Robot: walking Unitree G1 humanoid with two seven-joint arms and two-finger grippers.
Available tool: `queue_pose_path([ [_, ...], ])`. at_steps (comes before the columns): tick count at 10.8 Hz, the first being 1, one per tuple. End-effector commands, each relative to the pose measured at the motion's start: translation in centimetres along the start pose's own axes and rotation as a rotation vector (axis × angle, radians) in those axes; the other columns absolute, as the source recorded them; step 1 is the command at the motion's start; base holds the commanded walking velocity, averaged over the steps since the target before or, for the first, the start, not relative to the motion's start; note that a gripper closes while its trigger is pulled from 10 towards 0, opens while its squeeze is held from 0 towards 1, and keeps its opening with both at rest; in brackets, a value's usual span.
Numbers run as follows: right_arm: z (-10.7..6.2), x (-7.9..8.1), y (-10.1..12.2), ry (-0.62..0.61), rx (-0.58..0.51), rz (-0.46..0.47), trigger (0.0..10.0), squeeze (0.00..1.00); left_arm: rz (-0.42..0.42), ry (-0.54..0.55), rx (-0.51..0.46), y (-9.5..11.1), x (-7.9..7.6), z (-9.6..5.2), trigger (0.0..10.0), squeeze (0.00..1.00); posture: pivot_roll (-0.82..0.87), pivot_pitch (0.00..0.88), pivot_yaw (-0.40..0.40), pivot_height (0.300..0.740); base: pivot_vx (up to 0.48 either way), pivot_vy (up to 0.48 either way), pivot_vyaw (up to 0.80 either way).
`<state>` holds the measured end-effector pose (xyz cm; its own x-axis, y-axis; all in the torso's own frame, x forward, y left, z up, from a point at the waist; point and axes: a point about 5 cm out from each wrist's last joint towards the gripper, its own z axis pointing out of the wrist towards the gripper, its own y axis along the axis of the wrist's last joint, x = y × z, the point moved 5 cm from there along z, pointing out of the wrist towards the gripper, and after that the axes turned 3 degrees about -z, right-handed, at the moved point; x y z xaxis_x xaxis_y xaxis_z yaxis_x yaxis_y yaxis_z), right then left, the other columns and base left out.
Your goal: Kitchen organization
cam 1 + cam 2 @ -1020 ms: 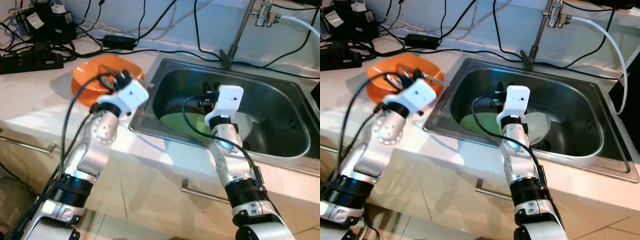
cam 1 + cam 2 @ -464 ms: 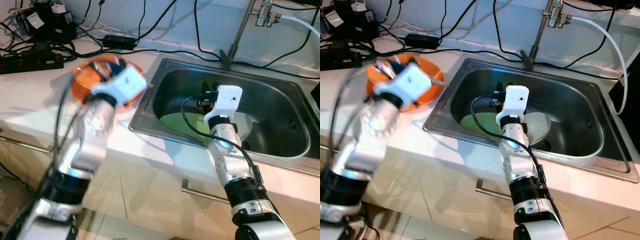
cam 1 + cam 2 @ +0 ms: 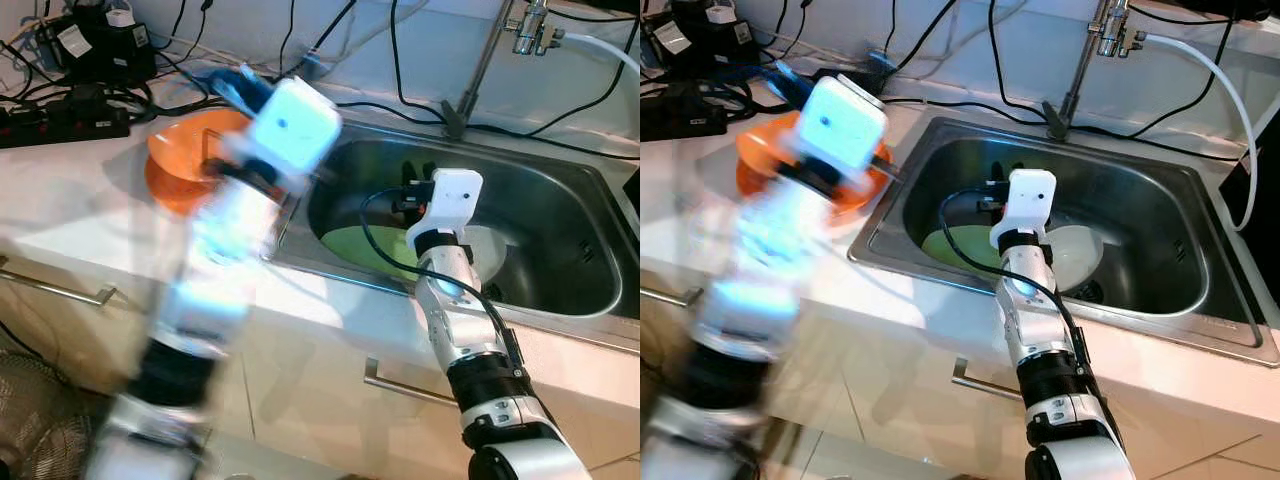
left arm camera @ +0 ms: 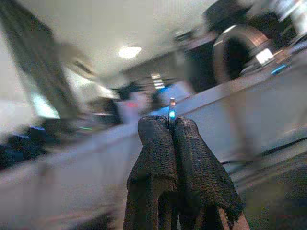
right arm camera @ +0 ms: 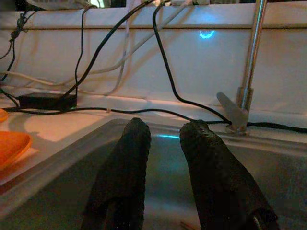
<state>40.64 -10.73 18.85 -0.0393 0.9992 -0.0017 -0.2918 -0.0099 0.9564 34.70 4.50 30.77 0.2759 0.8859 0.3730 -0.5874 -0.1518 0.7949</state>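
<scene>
I see the orange bowl (image 3: pixel 178 160) sitting on the white table (image 3: pixel 60 200), just beside the left rim of the sink (image 3: pixel 560 200) and near the table's back edge. Part of it is hidden by my left arm, which shows as a motion-blurred streak rising across it. In the left wrist view my left gripper (image 4: pixel 170 125) has its fingers pressed together, with a thin shiny sliver pinched between the tips; I cannot tell what that sliver is. The background there is blurred.

Inside the sink lie a green plate (image 3: pixel 365 247) toward the left side of the basin and a pale plate (image 3: pixel 1075 250) next to it, both partly covered by my right arm. My right gripper (image 5: pixel 163 132) hangs over the basin above those plates with its fingers spread and holding nothing, pointing toward the back wall of the sink.

The faucet (image 3: pixel 1080 70) stands at the back rim of the sink, with a white hose (image 3: pixel 1220 70) curving off to the right. Black cables (image 3: pixel 300 50) trail along the back edge of the table, and a power strip (image 3: pixel 60 120) sits at the back left corner.
</scene>
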Motion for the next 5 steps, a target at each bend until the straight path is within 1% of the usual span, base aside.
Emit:
queue_pose_path([
  [1, 0.2, -0.3, 0.4, 0.009, -0.021, 0.002, 10.0, 1.00, -0.117, -0.022, -0.014, 0.0, -0.2, 0.0, 10.0, 0.00, 0.26, 0.016, -0.067, 0.740, 0.000, 0.000, 0.00],
  [2, 0.1, 0.0, 0.5, 0.043, -0.024, -0.019, 10.0, 1.00, -0.258, -0.044, 0.002, -0.6, -1.0, -0.1, 10.0, 0.00, 0.26, 0.011, -0.064, 0.740, 0.000, 0.000, 0.00],
  [3, 0.0, 0.2, 0.4, 0.072, -0.027, -0.051, 10.0, 1.00, -0.340, -0.056, 0.026, -1.5, -1.5, -0.3, 10.0, 0.00, 0.26, 0.008, -0.060, 0.740, 0.000, 0.000, 0.00],
  [4, 0.0, 0.3, 0.8, 0.106, -0.055, -0.116, 10.0, 1.00, -0.390, -0.061, 0.042, -2.1, -1.7, -0.5, 10.0, 0.00, 0.25, 0.004, -0.056, 0.740, 0.000, 0.000, 0.00],
  [5, -0.1, 0.3, 1.0, 0.130, -0.071, -0.150, 10.0, 1.00, -0.408, -0.069, 0.047, -2.3, -1.8, -0.6, 10.0, 0.00, 0.25, 0.003, -0.054, 0.740, 0.000, 0.000, 0.00],
])
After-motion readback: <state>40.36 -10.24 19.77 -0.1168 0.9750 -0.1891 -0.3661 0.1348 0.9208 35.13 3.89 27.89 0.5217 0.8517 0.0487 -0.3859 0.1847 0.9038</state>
